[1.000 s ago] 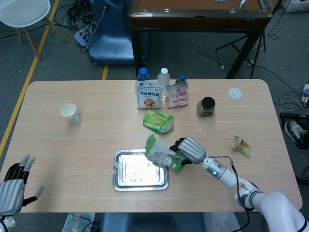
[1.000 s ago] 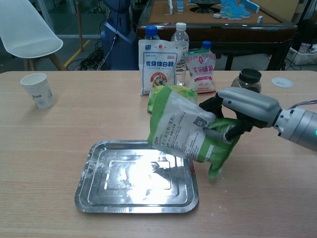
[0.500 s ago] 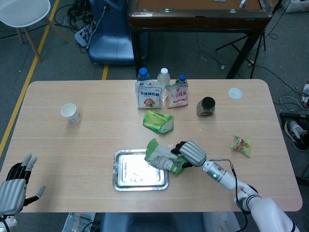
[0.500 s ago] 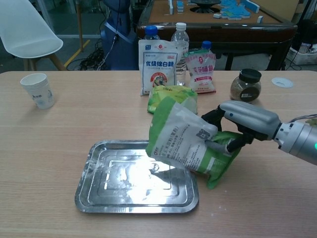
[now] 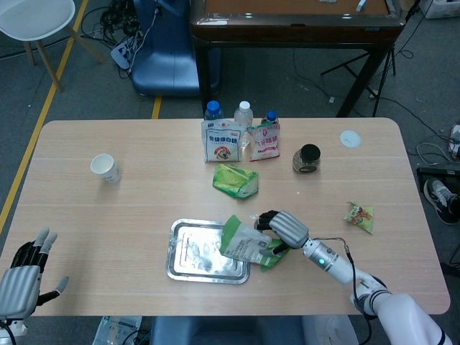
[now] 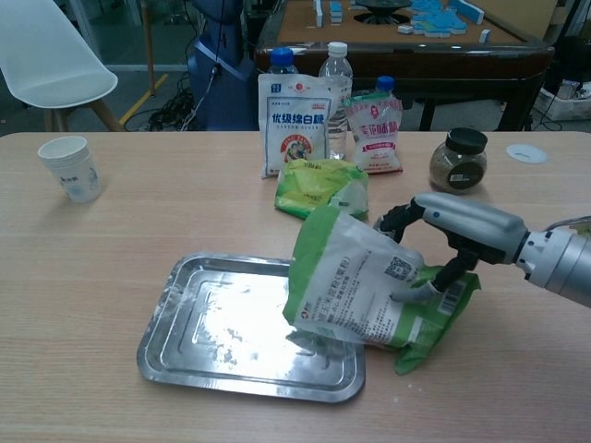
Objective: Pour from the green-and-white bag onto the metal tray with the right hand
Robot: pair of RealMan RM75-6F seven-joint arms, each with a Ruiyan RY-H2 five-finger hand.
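Right hand [image 6: 441, 242] closed around green-and-white bag [image 6: 365, 292], tipped with mouth low over right edge of metal tray [image 6: 199, 343]. Faint white residue on tray; active flow unclear. Pour judged under way, uprighting outstanding. Left hand [image 5: 21, 277] open, idle.

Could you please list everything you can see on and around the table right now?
green-and-white bag: 1, tipped over the tray's right edge
metal tray: 1, silver, front centre of table
second green bag: 1, lying behind the tray
white pouch: 1, blue print, standing at the back
pink-and-white pouch: 1, beside it
bottles: 3, clear, behind the pouches
jar: 1, black lid, back right
paper cup: 1, white, far left
small snack packet: 1, green, right side
white disc: 1, back right corner
white chair: 1, beyond the table
right hand: grips the green-and-white bag
left hand: fingers apart, front left edge
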